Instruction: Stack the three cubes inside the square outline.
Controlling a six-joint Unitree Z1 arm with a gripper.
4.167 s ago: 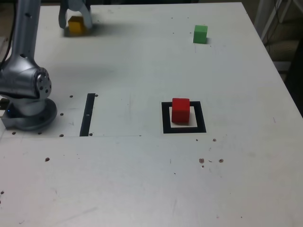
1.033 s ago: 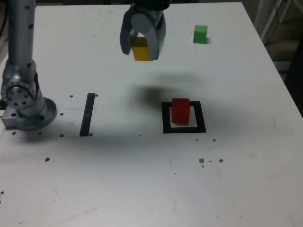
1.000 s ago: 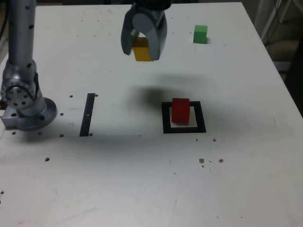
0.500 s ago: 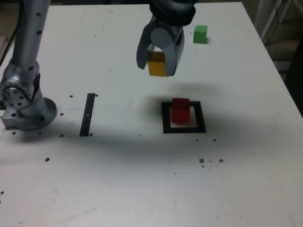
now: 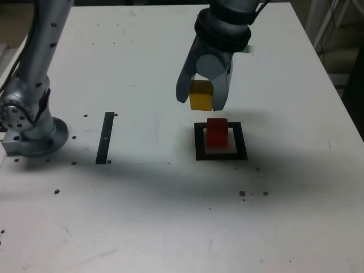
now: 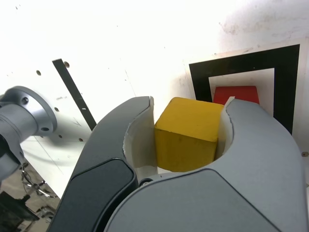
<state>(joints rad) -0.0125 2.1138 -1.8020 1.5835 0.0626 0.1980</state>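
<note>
table point(image 5: 170, 227) surface runs wide and bare in front of the square outline point(image 5: 199, 142), with a scatter of small dark specks and holes toward the near edge; the exterior view's right edge lies well apart from the outline, and beyond it the floor is dim and cluttered. the red cube point(image 5: 216, 132) sits upright on the pale centre of the outline, with a thin margin of that centre showing round it. the gripper point(image 5: 200, 102) hangs in the air just beside and above the red cube, toward the exterior view's left, not touching it, its jaws closed tight on the yellow cube point(image 5: 201, 95), which is clamped between the two pale inner pads; in the wrist view the yellow cube point(image 6: 189, 134) fills the gap between the fingers point(image 6: 120, 150) and the red cube point(image 6: 235, 94) shows past it, inside the black frame point(image 6: 285, 77). the green cube point(image 5: 245, 49) is all but hidden behind the arm's wrist, only a sliver showing, well apart from the outline at the far side. the narrow black strip point(image 5: 106, 137) lies to the exterior view's left of the outline, between it and the arm's base point(image 5: 31, 133), which stands near the table's left edge
</note>
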